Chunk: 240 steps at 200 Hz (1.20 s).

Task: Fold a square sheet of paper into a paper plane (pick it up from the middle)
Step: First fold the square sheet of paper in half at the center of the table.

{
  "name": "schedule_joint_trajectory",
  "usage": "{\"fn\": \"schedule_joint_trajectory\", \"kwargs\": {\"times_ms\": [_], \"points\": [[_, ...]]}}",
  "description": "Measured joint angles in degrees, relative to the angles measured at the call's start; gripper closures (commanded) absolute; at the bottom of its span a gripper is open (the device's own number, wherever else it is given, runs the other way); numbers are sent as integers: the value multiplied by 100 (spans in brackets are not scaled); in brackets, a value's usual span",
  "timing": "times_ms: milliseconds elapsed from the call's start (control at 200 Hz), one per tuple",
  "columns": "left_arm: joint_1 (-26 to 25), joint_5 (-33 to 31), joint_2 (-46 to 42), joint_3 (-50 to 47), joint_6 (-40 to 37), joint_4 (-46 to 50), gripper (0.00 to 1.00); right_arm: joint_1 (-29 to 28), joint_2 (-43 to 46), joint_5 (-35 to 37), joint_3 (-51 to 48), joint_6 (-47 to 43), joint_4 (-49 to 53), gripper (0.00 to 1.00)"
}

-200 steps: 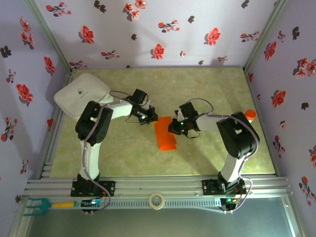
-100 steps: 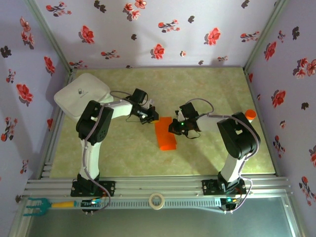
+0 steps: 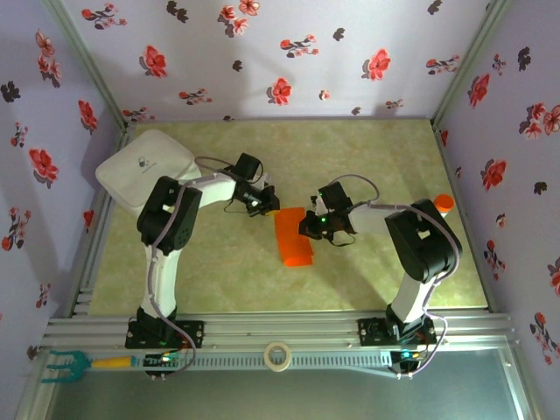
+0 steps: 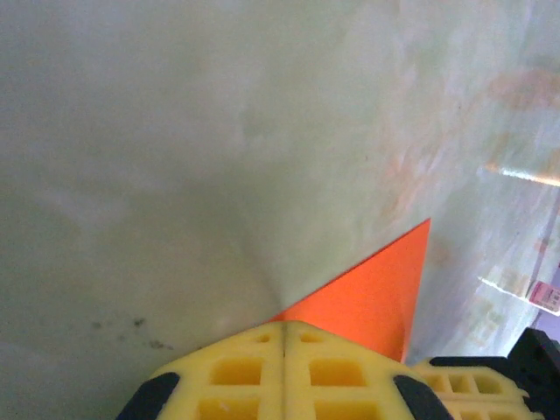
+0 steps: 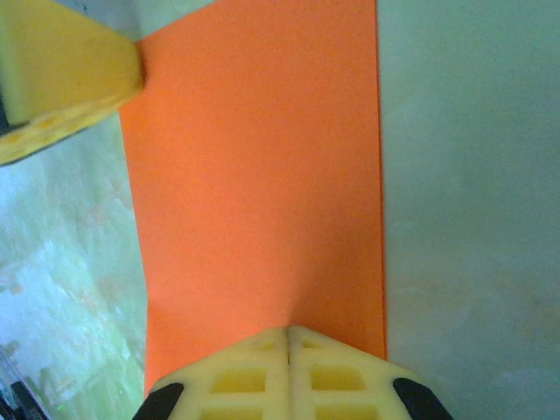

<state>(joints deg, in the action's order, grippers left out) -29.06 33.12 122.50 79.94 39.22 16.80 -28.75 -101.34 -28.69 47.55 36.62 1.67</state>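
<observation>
The square sheet of paper (image 3: pixel 293 238) lies flat mid-table, folded into a bright orange oblong. My left gripper (image 3: pixel 269 207) is shut, and its yellow tips rest on the sheet's far left corner. In the left wrist view that gripper (image 4: pixel 284 325) has the orange corner (image 4: pixel 372 293) poking out from under it. My right gripper (image 3: pixel 307 229) is shut too, its tips down on the sheet's right edge. The right wrist view has the closed right gripper (image 5: pixel 287 331) on the paper (image 5: pixel 254 175), with a faint pucker at the tips. The left fingers (image 5: pixel 61 79) are at the top left there.
A white box (image 3: pixel 144 168) sits at the back left corner of the table. An orange-capped bottle (image 3: pixel 444 202) stands by the right wall. A tape roll (image 3: pixel 278 355) and a teal tool (image 3: pixel 66 365) lie on the front rail. Flowered walls enclose three sides.
The left gripper has crept slightly toward the back along the sheet's far corner. The paper and the right gripper have stayed put.
</observation>
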Motion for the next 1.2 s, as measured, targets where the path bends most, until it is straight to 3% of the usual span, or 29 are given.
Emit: {"fn": "schedule_joint_trajectory", "kwargs": {"times_ms": [470, 720, 900, 1200], "points": [[76, -363, 42, 240, 92, 166, 100, 2, 17, 11, -42, 55, -57, 100], [146, -610, -754, -79, 177, 98, 100, 2, 20, 13, -42, 116, -57, 100], [-133, -343, -1263, -592, 387, -278, 100, 2, 20, 15, -42, 153, -57, 100], [-632, 120, -1287, -1373, 883, -844, 100, 2, 22, 17, -44, 151, -57, 100]]}}
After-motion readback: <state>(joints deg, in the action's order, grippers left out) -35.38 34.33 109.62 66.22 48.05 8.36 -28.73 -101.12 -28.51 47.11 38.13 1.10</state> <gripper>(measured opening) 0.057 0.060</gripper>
